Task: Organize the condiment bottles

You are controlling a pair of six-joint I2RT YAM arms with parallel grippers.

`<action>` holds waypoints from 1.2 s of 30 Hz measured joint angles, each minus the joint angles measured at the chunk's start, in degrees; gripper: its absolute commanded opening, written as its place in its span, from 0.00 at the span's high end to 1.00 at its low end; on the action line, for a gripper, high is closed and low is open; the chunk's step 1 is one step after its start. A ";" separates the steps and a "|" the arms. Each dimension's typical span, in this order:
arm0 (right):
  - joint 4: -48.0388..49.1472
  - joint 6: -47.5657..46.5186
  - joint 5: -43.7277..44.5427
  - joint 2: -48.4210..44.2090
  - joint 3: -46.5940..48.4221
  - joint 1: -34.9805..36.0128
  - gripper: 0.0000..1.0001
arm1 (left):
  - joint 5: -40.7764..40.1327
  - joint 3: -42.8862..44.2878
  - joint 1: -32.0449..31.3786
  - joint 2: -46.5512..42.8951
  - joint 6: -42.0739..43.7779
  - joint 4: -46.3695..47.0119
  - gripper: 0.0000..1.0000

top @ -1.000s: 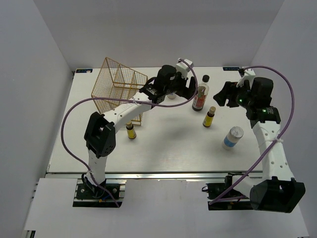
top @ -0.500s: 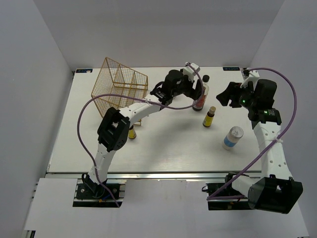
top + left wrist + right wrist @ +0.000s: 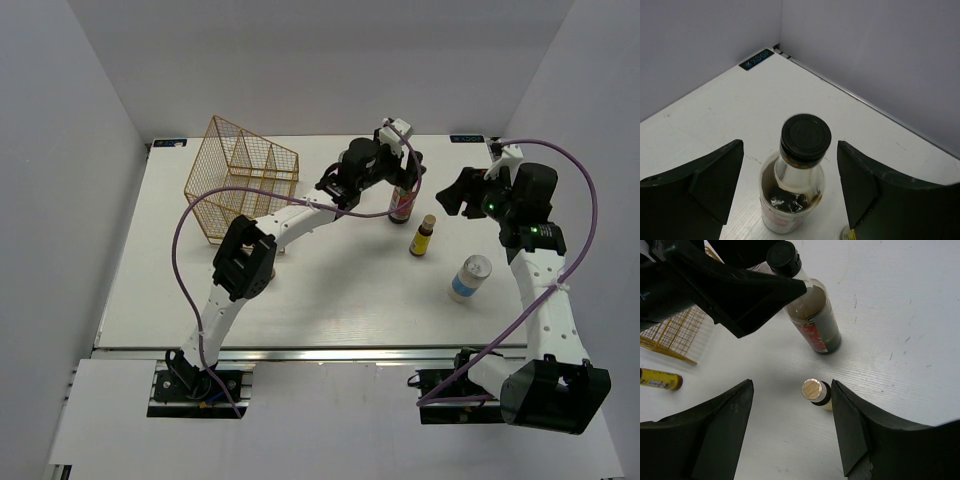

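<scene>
The tall clear bottle (image 3: 402, 208) with dark sauce, black cap and red label stands upright at the back middle. My left gripper (image 3: 402, 176) is open, and in the left wrist view its fingers (image 3: 710, 185) stand apart on either side of the bottle (image 3: 795, 190) without touching it. My right gripper (image 3: 456, 190) is open and empty, hovering above a small upright yellow bottle (image 3: 423, 236), also in the right wrist view (image 3: 816, 391). A white blue-labelled jar (image 3: 470, 278) stands to the right. A second yellow bottle (image 3: 660, 379) shows at the left edge. The other jar is hidden.
The gold wire rack (image 3: 240, 172) stands at the back left of the white table (image 3: 330, 300). The left arm stretches across from the rack side to the tall bottle. The back wall is close behind the bottle.
My left arm has reached to the right and brought its open fingers around the tall bottle. The right arm has hardly moved. The bottles stand where they were.
</scene>
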 measured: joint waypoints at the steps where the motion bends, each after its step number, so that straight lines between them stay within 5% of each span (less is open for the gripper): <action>1: 0.00 0.02 -0.02 -0.02 -0.13 0.00 0.31 | -0.33 0.68 0.00 0.26 -0.04 0.28 0.17; 32: 0.44 0.02 0.04 -0.02 -0.52 0.00 0.31 | -2.67 7.82 -0.42 6.03 -1.66 0.70 0.39; 36: 0.46 0.02 0.07 -0.02 -0.52 0.00 0.30 | -2.95 8.02 -0.59 6.32 -1.60 0.07 0.58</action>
